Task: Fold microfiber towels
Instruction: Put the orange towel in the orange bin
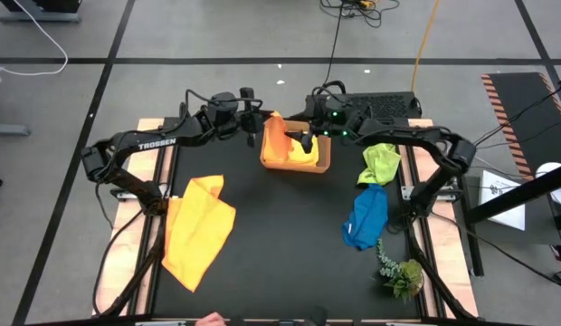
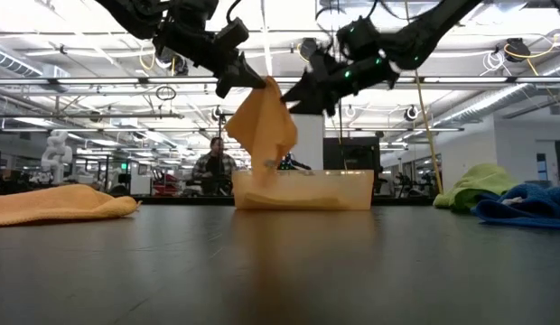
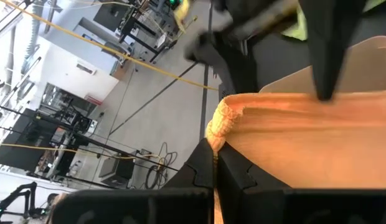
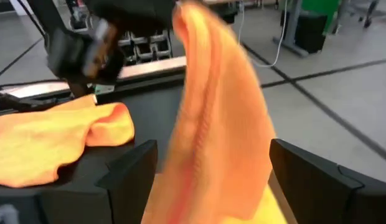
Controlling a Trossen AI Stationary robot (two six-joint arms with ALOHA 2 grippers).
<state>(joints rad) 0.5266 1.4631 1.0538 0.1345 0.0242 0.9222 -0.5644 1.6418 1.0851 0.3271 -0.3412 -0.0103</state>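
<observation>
An orange towel [image 1: 275,136] hangs from my left gripper [image 1: 260,119] over the tan tray [image 1: 322,167] at the table's far middle. Its lower end reaches down into the tray [image 2: 352,191]. A yellow towel [image 1: 305,156] lies in the tray. My right gripper [image 4: 211,180] is open, with one finger on either side of the hanging orange towel [image 4: 218,124]; I cannot tell whether it touches it. A second orange towel [image 1: 199,231] lies spread at the left. A lime green towel [image 1: 380,161] and a blue towel [image 1: 366,217] lie at the right. My left gripper pinches a bunched bit of the orange towel's top edge [image 3: 219,123] between its two fingers. The fingers slant down from the table's left side [image 2: 239,77]. The towel hangs below them with its lower end in the tray.
A leafy plant sprig [image 1: 400,272] lies near the front right. A person [image 2: 215,167] sits in the room behind the table, and a hand [image 1: 208,319] shows at the near edge. Bare dark table lies between the tray and the front edge.
</observation>
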